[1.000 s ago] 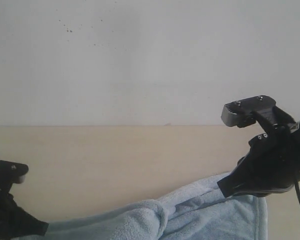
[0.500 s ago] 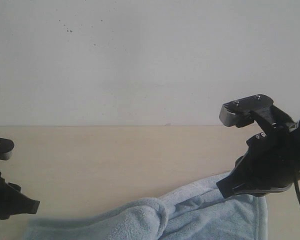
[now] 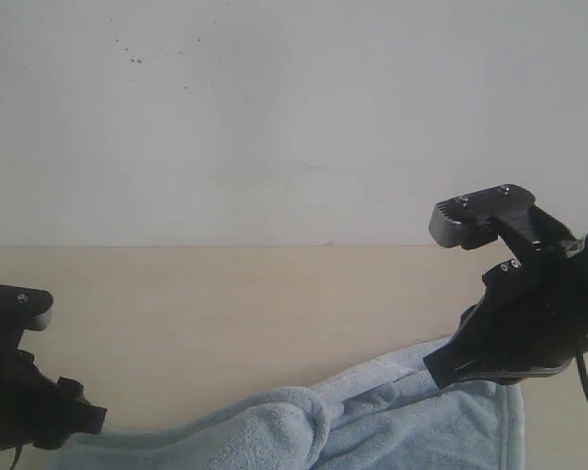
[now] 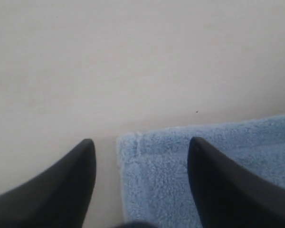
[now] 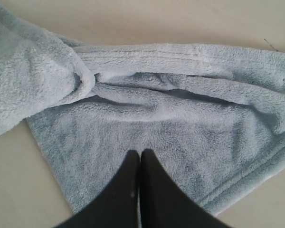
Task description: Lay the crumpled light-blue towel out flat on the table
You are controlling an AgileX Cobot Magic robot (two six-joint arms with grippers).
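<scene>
Item one, the towel [image 3: 392, 421]: pale blue fluffy cloth along the near edge of the table [image 3: 225, 313] in the exterior view, its long axis running side to side from your left arm across to under your right arm; not yet flat, with a thick rolled fold [image 3: 294, 416] bunched near the middle and creases beside it. Item two, the left gripper [image 4: 141, 141]: jaws wide apart, holding nothing, low over the table at the towel's left end; the wrist view shows the hemmed corner [image 4: 128, 142] lying between the two fingers, one finger over bare table and the other over cloth. Whether the fingertips touch the surface cannot be told. Item three, the right gripper [image 5: 140, 153]: fingers closed tip to tip, no cloth seen between them, poised over the flatter right-hand part of the towel, with the hemmed border [image 5: 180, 50] beyond it and the rolled fold off to one side. Whether it presses on the cloth cannot be told. Item four, the white wall [image 3: 274, 117] behind the table, well apart from the work. Relation to note: the free corner sits inside your left jaws, so your left arm is much the nearer to it, and the fold lies between your two arms along the towel's length. Judgement: the next move likely calls for you to close the left jaws on that corner and draw it outward along the long axis, away from the right arm, taking care that the cloth does not slip from a shallow pinch
</scene>
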